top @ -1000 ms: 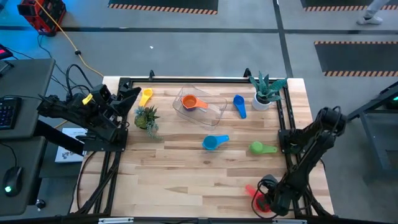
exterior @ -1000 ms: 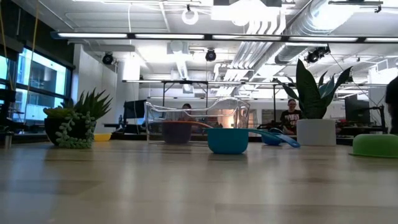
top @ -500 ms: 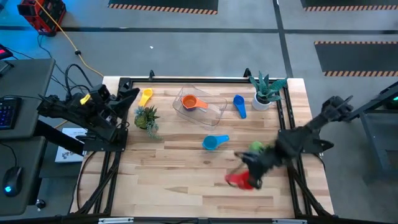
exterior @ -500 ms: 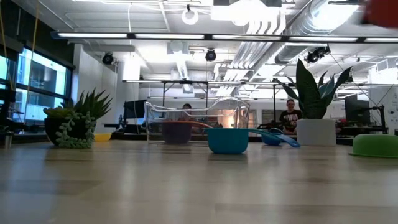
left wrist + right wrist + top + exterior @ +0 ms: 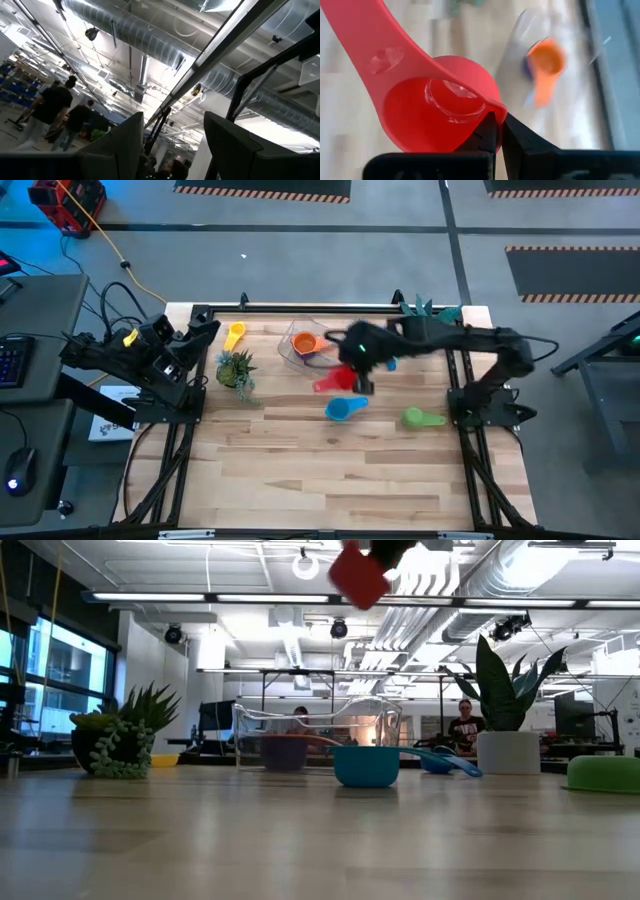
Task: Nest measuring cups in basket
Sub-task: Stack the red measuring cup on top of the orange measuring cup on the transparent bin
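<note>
Right gripper (image 5: 352, 370) clamped on the red cup (image 5: 333, 381), above the table beside the basket (image 5: 345, 358).
2 potted plants (image 5: 236, 370) flank it; 7 cups visible; left gripper (image 5: 205, 332), fingers apart, waits.

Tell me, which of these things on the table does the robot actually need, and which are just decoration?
Needed for the job:
- red cup, pinched by the right gripper and carried above the table
- orange cup and purple cup, already in the clear basket
- yellow cup, blue cup, light blue cup, green cup, on the table

Just lying about:
- small leafy plant
- plant in white pot
</note>
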Tool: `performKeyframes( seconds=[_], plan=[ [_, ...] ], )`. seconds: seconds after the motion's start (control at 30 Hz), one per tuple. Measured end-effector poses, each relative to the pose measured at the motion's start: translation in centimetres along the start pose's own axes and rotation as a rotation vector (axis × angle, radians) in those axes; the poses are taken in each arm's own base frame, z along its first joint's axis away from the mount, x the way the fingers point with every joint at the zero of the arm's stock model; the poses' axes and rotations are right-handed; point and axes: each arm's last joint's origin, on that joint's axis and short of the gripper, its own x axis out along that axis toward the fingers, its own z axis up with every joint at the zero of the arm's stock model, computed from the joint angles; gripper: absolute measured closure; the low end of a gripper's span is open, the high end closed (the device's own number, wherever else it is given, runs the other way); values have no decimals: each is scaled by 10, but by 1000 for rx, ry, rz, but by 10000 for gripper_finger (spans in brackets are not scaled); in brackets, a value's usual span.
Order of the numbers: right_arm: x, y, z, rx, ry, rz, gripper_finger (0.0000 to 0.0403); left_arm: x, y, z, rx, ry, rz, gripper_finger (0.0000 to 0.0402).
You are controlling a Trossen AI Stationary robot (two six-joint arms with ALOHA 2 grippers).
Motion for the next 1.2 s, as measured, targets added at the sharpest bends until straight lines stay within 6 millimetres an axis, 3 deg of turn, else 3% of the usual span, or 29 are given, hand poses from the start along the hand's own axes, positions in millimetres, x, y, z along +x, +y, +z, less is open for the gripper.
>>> performKeyframes(
  seconds=[0.2, 0.47, 0.77, 0.9, 1.2],
  plan=[
    [29, -41, 33, -233, -8, -49, 402, 2, 2, -7, 21, 37, 34, 202],
    [47, -71, 53, -453, -35, -61, 403, 4, 17, -45, 100, 242, 319, 202],
    [46, -70, 54, -647, -65, -28, 403, 1, 31, -88, 20, 391, 550, 202],
    [46, -69, 55, -636, -42, -85, 403, 4, 33, -107, -9, 463, 539, 202],
    [46, -68, 55, -538, -23, -107, 403, 14, 50, -154, 113, 593, 625, 202]
  ],
)
